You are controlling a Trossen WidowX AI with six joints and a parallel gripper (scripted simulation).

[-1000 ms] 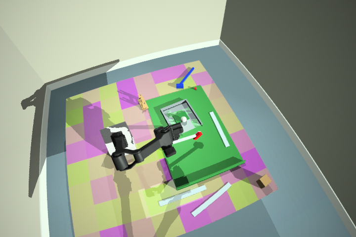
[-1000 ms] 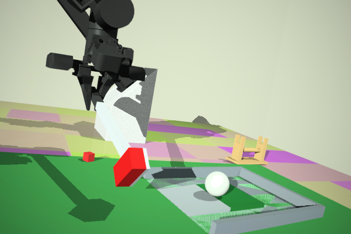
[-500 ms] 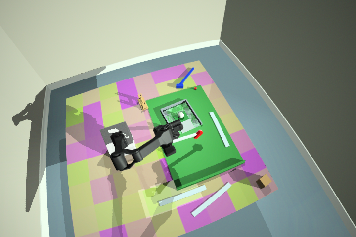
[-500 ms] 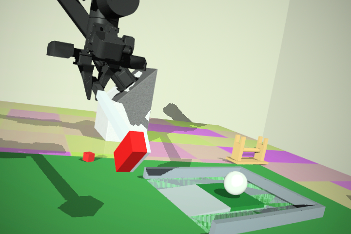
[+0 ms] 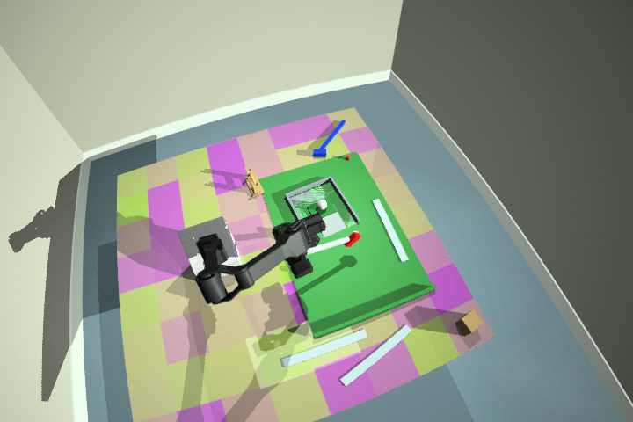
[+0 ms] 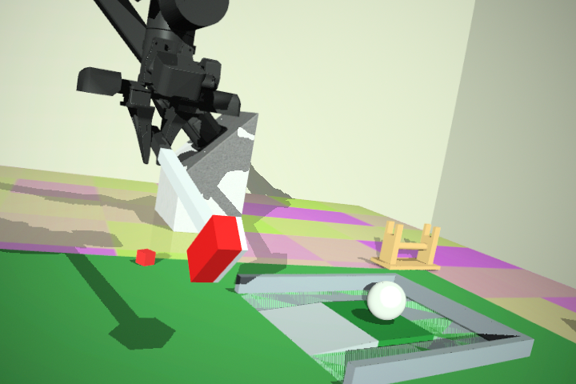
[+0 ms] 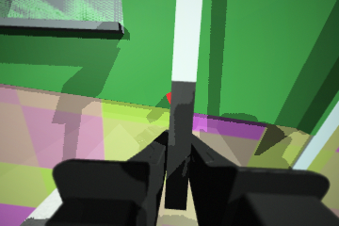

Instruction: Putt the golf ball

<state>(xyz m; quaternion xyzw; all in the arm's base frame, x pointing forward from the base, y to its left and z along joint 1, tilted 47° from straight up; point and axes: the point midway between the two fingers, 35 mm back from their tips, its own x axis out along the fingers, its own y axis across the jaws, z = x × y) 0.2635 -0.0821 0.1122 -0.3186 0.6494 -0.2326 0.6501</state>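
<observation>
My gripper [image 6: 153, 156] [image 7: 176, 134] is shut on the dark grip of the red putter [image 5: 352, 239] [image 6: 214, 249] [image 7: 186, 42]. The putter hangs above the turf, its white shaft slanting down to the red head, which casts a separate shadow. The white golf ball [image 5: 322, 204] [image 6: 386, 300] is on the dark green square of the raised green [image 6: 404, 334], inside the grey walls. The pale ramp [image 5: 333, 225] [image 6: 316, 326] leads up to that square on the putter's side. The putter head is outside the walls, apart from the ball. The wrist view does not show head or ball.
Grey walls [image 5: 345, 199] [image 6: 442, 358] edge the green on three sides. A wooden rack [image 5: 253, 185] [image 6: 411, 246] and a blue putter [image 5: 332, 136] lie beyond. A small red cube [image 6: 145, 257] is near the turf edge. White rails [image 5: 390, 230] [image 5: 375, 355] and a wooden block [image 5: 471, 322] lie around.
</observation>
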